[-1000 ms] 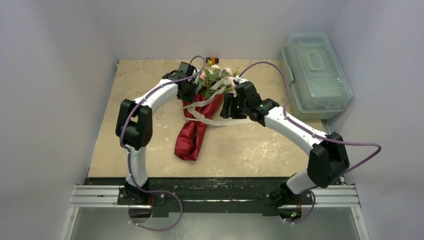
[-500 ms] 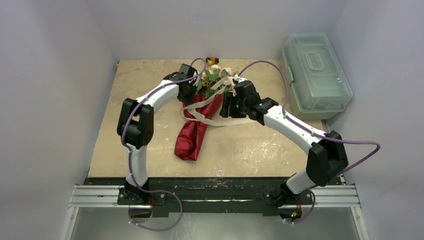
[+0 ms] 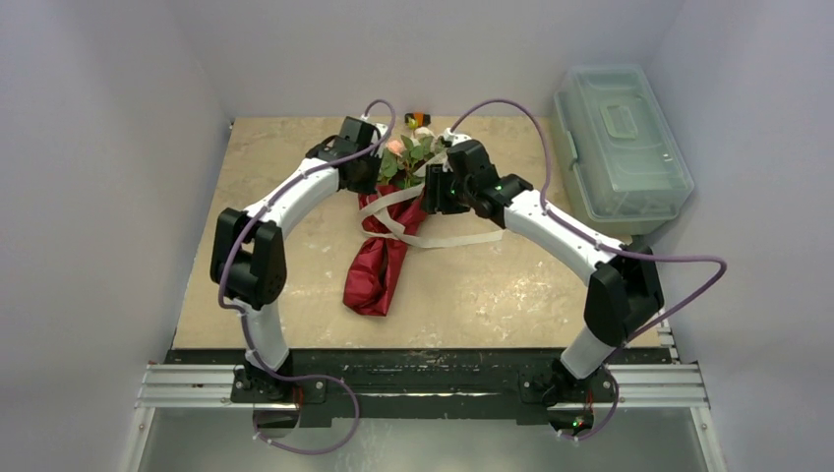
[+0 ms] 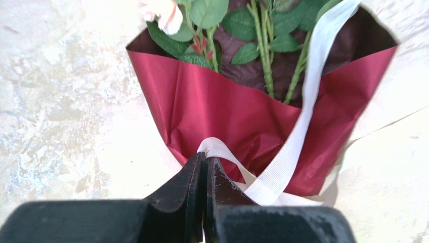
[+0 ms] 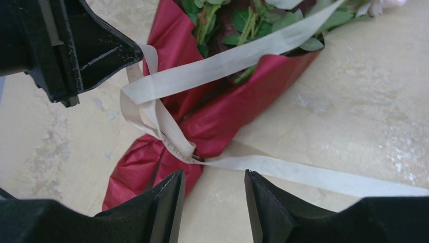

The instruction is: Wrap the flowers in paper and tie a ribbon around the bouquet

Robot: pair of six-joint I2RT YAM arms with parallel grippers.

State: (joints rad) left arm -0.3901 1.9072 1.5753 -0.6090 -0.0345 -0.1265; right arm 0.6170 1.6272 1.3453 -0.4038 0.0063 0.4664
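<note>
Alt text: a half-finished bouquet lies towards the far middle of a pale, stone-patterned worktop. The flowers, pink and white blooms with green leaves, are already rolled inside the red paper. The paper forms a slim cone with its narrow end pointed towards the arms' bases.

The cream ribbon is passed round the cone's middle and crossed there into what looks like a first loose knot. No bow is seen. One end is draped up across the leaves, and the other is trailed flat over the worktop to the right.

The left jaws are clenched on a fold of ribbon just beside the paper's edge. The right jaws are held apart, grasping nothing, above the knot and the trailing end.

The wrapping is judged done. The tightening of the knot and the tying of a bow are judged left to do.
</note>
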